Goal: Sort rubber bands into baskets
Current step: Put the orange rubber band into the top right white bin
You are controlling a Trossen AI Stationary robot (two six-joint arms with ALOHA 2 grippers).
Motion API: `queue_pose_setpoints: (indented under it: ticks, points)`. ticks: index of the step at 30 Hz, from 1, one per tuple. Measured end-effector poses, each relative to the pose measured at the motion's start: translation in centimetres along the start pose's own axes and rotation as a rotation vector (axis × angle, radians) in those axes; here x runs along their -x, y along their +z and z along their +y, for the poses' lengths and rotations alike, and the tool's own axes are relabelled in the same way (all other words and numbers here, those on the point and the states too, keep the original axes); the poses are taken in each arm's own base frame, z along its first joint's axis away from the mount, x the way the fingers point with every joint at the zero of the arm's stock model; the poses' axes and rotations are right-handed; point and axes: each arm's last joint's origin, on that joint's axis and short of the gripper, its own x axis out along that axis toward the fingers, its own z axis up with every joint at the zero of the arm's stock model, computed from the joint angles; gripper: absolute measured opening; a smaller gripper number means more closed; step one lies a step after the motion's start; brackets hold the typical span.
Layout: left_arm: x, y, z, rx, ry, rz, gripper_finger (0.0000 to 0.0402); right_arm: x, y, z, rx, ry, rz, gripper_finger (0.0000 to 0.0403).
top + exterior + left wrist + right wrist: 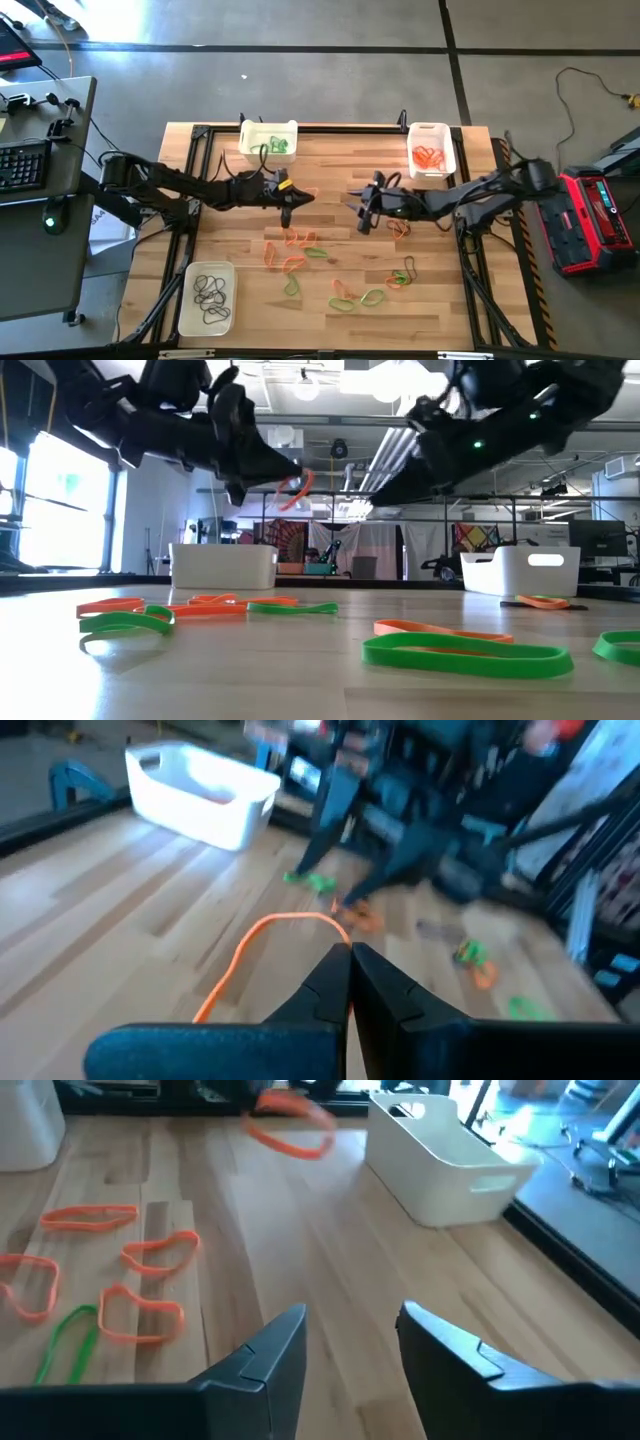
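Orange rubber band (262,946) pinched in closed left gripper (349,963), right gripper (350,1342) open, empty

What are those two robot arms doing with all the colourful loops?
They are sorting rubber bands into white baskets. The left gripper is shut on an orange rubber band and holds it above the table. The right gripper is open and empty, over the middle of the table. One basket has green bands, another orange ones, and a third dark ones. More green and orange bands lie loose on the wooden table.
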Motion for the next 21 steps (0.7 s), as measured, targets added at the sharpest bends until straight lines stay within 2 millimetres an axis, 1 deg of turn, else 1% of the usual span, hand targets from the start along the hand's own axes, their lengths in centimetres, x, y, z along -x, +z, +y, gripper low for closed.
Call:
queue_pose_setpoints:
  ticks: [4,10,12,16,21]
  points:
    - [0.1,0.2,-0.1,0.04,-0.023,-0.033,0.0,-2.0,0.7,1.1,0.066,0.01,-0.029,0.0176]
    - [0.1,0.2,-0.7,0.038,-0.045,-0.043,0.0,-4.7,2.9,2.3,0.025,-0.011,-0.111,0.0239]
    - [0.1,0.3,-0.8,0.037,-0.05,-0.05,0.0,-5.4,3.7,2.5,0.017,-0.015,-0.127,0.0252]
    - [0.1,0.4,-0.9,0.026,-0.05,-0.064,0.0,-6.6,5.0,3.3,0.011,-0.007,-0.156,0.0259]
    - [0.1,0.6,-1.0,0.017,-0.053,-0.084,0.0,-7.6,5.7,3.8,0.004,-0.029,-0.164,0.0258]
